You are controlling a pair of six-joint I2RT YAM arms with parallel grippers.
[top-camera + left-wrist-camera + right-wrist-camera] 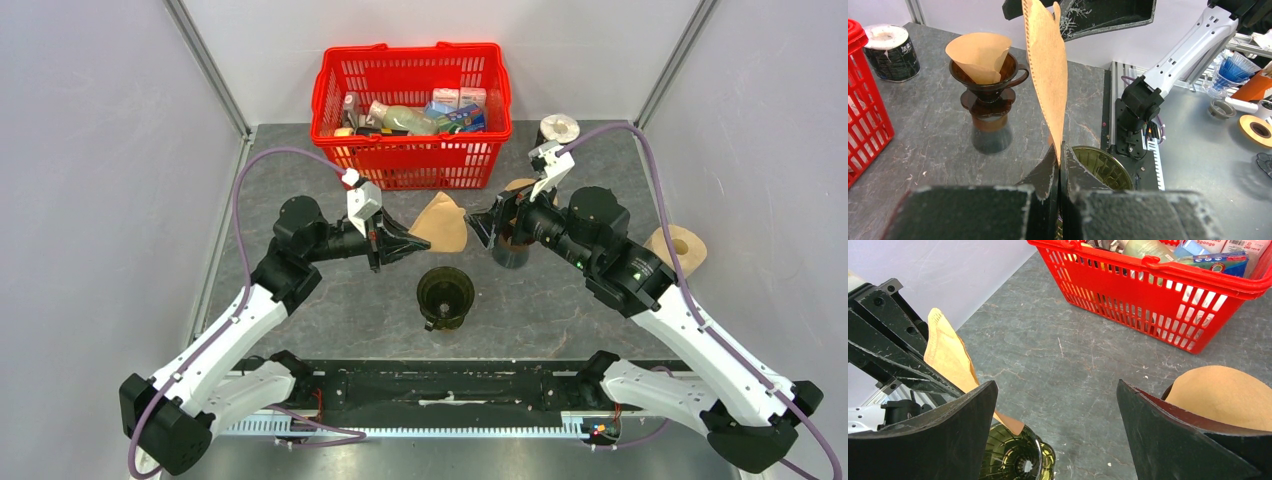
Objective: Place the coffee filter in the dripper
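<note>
Left gripper (415,240): pressed together, pinching the coffee filter (441,221) by its edge, centre frame, keeping it upright.
Right gripper (486,228): spread, empty, facing it, probably to open it.
Dripper (446,292): empty, just below.

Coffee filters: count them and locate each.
2. One coffee filter is pinched in the left gripper; the other sits in the brown dripper. More may be hidden.

Bright, even overhead light, soft faint shadows, crisp focus, slight blur in left-wrist foreground.
</note>
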